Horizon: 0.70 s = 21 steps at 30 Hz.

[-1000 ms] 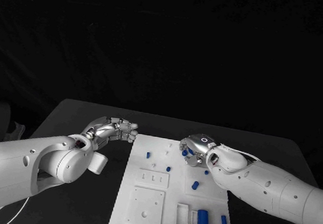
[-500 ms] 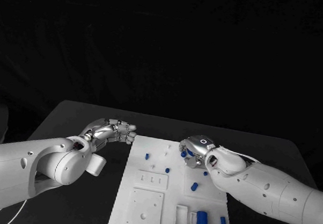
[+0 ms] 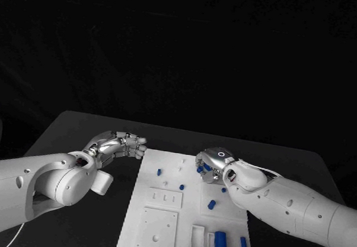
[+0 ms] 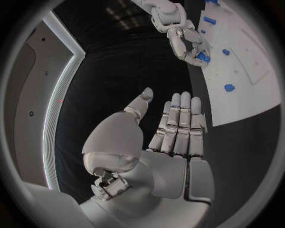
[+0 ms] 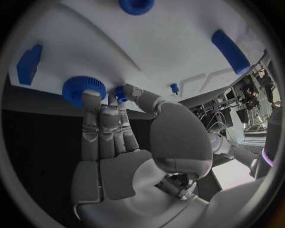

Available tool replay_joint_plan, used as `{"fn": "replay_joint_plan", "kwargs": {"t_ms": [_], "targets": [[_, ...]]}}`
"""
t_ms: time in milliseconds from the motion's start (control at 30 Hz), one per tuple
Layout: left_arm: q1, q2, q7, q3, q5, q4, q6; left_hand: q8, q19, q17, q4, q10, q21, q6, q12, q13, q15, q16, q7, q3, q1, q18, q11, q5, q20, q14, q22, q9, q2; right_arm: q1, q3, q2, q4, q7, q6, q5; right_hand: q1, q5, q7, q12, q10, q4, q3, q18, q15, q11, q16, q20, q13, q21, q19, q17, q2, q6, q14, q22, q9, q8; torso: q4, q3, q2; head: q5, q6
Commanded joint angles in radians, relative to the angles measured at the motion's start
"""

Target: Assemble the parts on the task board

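Right hand [image 5: 128,156] at the far right edge of the task board [image 3: 163,202], fingertips [image 5: 90,97] touching a round blue toothed part [image 5: 83,88]; can't tell if it's actually gripped. Small blue peg [image 5: 174,88] just past the thumb. Left hand [image 4: 172,137] holds nothing, fingers straight and together, over the desk [image 3: 84,128] beside the board's far left corner.
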Motion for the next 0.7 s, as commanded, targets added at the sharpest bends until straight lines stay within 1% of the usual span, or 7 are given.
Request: {"fn": "replay_joint_plan", "kwargs": {"t_ms": [33,67,100,133,267,533,700], "targets": [[0.001,0.001,0.012,0.001,0.004,0.002,0.003,-0.006,0.001,0.001,0.003,0.0,0.0,0.005,-0.004,-0.001,0.002,-0.003,0.005,-0.001,-0.006,0.013,0.003,0.004,-0.001,0.009,-0.001,-0.001,-0.001,-0.006,-0.004,0.001,-0.001,-0.028,0.015,-0.021,-0.012,-0.005,-0.002,0.004,0.024,0.006,0.001,0.054,-0.011,0.003,0.004,-0.008,0.006,0.007,-0.001,-0.001,-0.001,0.01,-0.003,0.021,0.004,0.005,-0.0006,0.0002,0.0,0.002,-0.001],[0.001,0.001,0.012,0.001,0.004,0.002,0.003,-0.006,0.001,0.001,0.003,0.0,0.0,0.005,-0.005,-0.001,0.002,-0.003,0.005,-0.001,-0.006,0.013,0.003,0.004,-0.001,0.009,-0.001,-0.001,-0.001,-0.006,-0.004,0.001,-0.001,-0.029,0.014,-0.022,-0.012,-0.005,-0.003,0.004,0.024,0.007,0.002,0.054,-0.012,0.003,0.004,-0.008,0.007,0.007,-0.001,-0.002,-0.001,0.01,-0.003,0.021,0.004,0.005,-0.0011,0.0005,0.0,0.003,-0.001],[0.001,0.001,0.011,0.001,0.004,0.001,0.003,-0.006,0.001,0.001,0.003,0.0,0.0,0.005,-0.005,-0.001,0.002,-0.003,0.005,-0.001,-0.006,0.013,0.003,0.004,-0.001,0.009,-0.001,-0.001,-0.001,-0.006,-0.004,0.002,-0.001,-0.03,0.012,-0.023,-0.013,-0.01,-0.01,0.014,0.045,0.011,0.006,0.054,-0.018,-0.004,0.006,-0.009,0.016,0.009,-0.001,-0.002,0.006,0.028,-0.003,0.022,0.01,0.014,-0.0011,0.0003,0.0,0.003,-0.001],[0.001,0.001,0.011,0.001,0.004,0.001,0.003,-0.006,0.001,0.002,0.003,0.001,0.0,0.006,-0.005,-0.001,0.002,-0.003,0.005,-0.001,-0.006,0.013,0.003,0.004,-0.001,0.009,-0.001,-0.001,-0.001,-0.006,-0.004,0.002,-0.001,-0.032,0.011,-0.026,-0.011,-0.011,-0.013,0.015,0.049,0.011,0.01,0.054,-0.022,-0.008,0.007,-0.01,0.021,0.01,-0.001,-0.003,0.008,0.033,-0.004,0.022,0.012,0.017,-0.0011,0.0003,0.0,0.003,-0.002],[0.001,0.002,0.011,0.001,0.005,0.001,0.004,-0.006,0.001,0.002,0.003,0.001,0.0,0.006,-0.005,-0.001,0.002,-0.004,0.005,-0.001,-0.006,0.013,0.003,0.004,-0.001,0.009,-0.001,-0.001,-0.001,-0.006,-0.004,0.005,-0.001,-0.043,-0.001,-0.031,-0.007,-0.011,-0.02,0.019,0.062,0.01,0.021,0.054,-0.028,-0.014,0.012,-0.011,0.034,0.017,0.0,-0.003,0.017,0.048,-0.003,0.023,0.019,0.023,-0.0013,-0.0002,0.001,0.003,-0.002],[0.001,0.005,0.011,0.001,0.005,-0.001,0.005,-0.007,0.001,0.002,0.002,0.001,0.0,0.006,-0.005,-0.001,0.001,-0.004,0.005,-0.001,-0.005,0.013,0.003,0.004,-0.002,0.009,-0.001,-0.001,-0.001,-0.006,-0.004,0.007,0.007,-0.078,-0.045,-0.038,-0.011,-0.012,-0.027,0.019,0.074,0.004,0.024,0.054,-0.034,-0.02,0.02,-0.012,0.051,0.028,0.001,-0.002,0.024,0.066,-0.003,0.024,0.027,0.028,-0.0011,-0.0005,0.001,0.003,-0.001],[0.001,0.005,0.011,0.001,0.005,-0.002,0.005,-0.007,0.001,0.002,0.002,0.002,0.0,0.006,-0.006,-0.001,0.001,-0.004,0.005,0.0,-0.005,0.013,0.003,0.004,-0.002,0.009,-0.001,-0.001,-0.001,-0.003,0.0,0.003,0.026,-0.095,-0.085,-0.047,-0.011,-0.012,-0.029,0.018,0.078,0.0,0.026,0.054,-0.035,-0.021,0.023,-0.014,0.056,0.033,0.001,-0.002,0.023,0.071,-0.004,0.024,0.029,0.029,-0.0012,-0.0008,0.001,0.003,0.001]]}}
